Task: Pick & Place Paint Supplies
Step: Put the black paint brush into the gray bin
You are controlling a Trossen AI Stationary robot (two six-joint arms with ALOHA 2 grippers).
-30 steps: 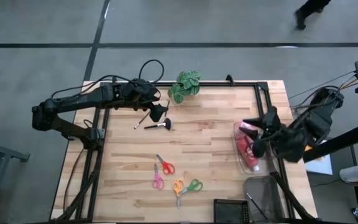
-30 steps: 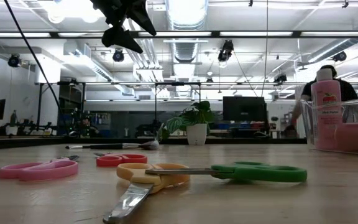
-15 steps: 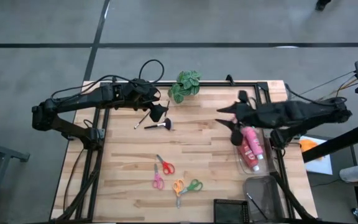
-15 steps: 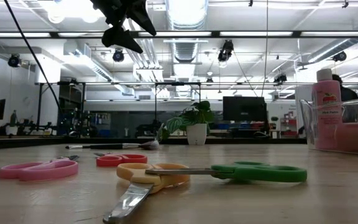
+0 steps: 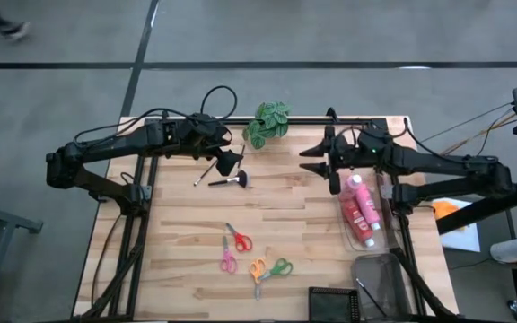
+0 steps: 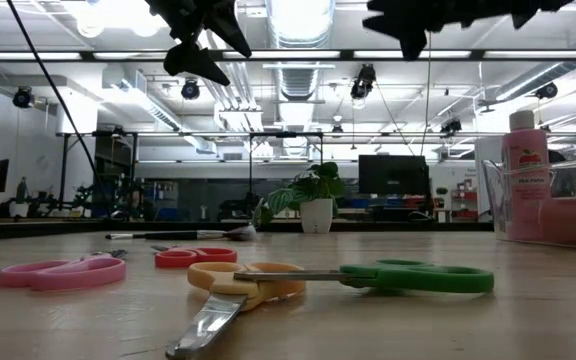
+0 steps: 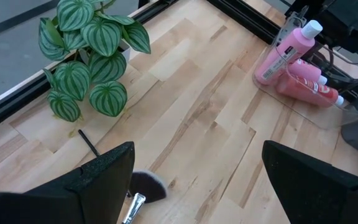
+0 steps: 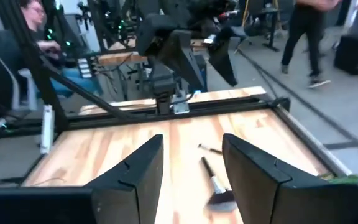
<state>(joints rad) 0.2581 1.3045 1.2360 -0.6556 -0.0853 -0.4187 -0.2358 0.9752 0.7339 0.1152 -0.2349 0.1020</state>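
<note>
Brushes lie at about eleven o'clock on the tabletop (image 5: 294,224): a fan brush (image 5: 230,181) with its bristles pointing toward three, and a thinner dark brush (image 5: 206,171) angled just beside it on the nine o'clock side. My left jaws (image 5: 225,160) hang above them, spread wide with nothing between them; past my left fingers (image 7: 104,171) I see the fan brush's bristles below and the green leafy plant (image 5: 267,123) near twelve o'clock.

My right jaws (image 5: 319,163) are out over the tabletop at about one o'clock, pointing toward nine, clear of the surface. They stand partly apart and empty; looking past my right fingers (image 8: 132,168) I see the two brushes on the wood and my left arm beyond them.

The paint bottles sit in a clear tray (image 5: 352,235) at three o'clock. One pink bottle (image 7: 287,51) stands upright with its white cap up, at the end of the tray nearest twelve. The red bottle (image 5: 355,215) and another pink one (image 5: 369,213) lie on their sides next to each other behind it, caps toward six.

Four pairs of scissors are spread around six o'clock: red (image 5: 238,240), pink (image 5: 227,261), orange (image 5: 258,270) and green (image 5: 280,267). A second clear container (image 5: 380,285) sits at five o'clock.
</note>
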